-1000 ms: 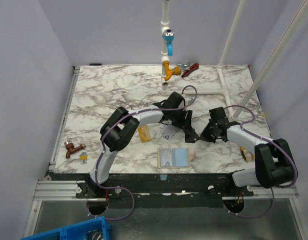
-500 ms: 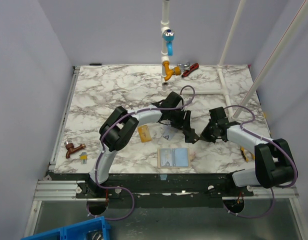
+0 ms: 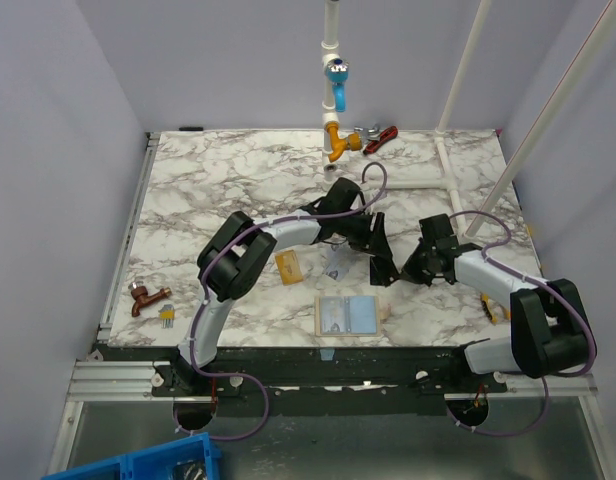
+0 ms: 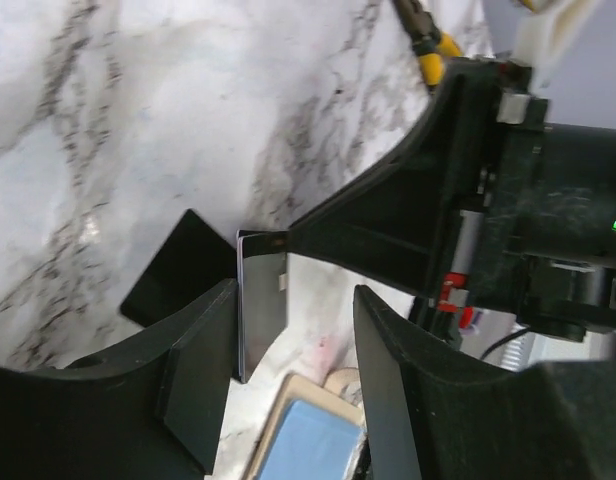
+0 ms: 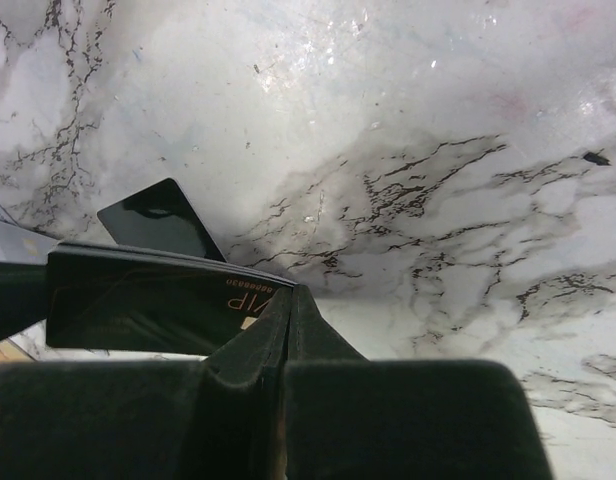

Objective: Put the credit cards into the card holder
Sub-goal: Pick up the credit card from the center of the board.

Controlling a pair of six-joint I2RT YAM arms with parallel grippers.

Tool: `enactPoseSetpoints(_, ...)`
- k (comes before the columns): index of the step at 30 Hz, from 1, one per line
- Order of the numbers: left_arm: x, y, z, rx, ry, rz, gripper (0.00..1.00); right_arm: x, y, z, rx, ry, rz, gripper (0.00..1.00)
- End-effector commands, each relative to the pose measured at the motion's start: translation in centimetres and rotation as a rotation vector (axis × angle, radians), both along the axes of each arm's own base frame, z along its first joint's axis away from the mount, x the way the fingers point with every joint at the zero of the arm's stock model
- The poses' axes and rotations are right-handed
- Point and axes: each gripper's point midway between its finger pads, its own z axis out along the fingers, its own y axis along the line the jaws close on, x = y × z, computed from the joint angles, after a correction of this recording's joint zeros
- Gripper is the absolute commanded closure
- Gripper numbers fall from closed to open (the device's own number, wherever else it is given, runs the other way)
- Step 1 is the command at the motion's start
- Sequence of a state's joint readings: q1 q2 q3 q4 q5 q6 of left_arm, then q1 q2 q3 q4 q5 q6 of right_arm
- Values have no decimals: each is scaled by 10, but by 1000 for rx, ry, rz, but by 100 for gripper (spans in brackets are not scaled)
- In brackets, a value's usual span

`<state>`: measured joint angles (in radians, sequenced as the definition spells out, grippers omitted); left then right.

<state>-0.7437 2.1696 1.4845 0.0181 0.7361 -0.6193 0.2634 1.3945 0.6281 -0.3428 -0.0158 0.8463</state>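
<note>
Our right gripper pinches the black card on edge between the half-spread, empty fingers of our left gripper, just beyond the open card holder. The gold card lies to the left. Marble table, lilac walls.

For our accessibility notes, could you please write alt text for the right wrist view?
The right gripper, shut, pinches a dark card with orange lettering by one end, the card reaching left across the view over the marble table. A flat black card lies on the table beyond it.
</note>
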Motion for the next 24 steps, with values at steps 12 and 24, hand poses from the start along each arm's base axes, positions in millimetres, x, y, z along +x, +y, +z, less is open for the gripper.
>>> enactPoseSetpoints(12,-19,4,-21,126,-124,-80,60,-48,-21,-39,-95,184,-19,99)
enactPoseSetpoints(24,-15,0,-17,121,-177,-95,94,-44,-19,-31,-82,151,-16,99)
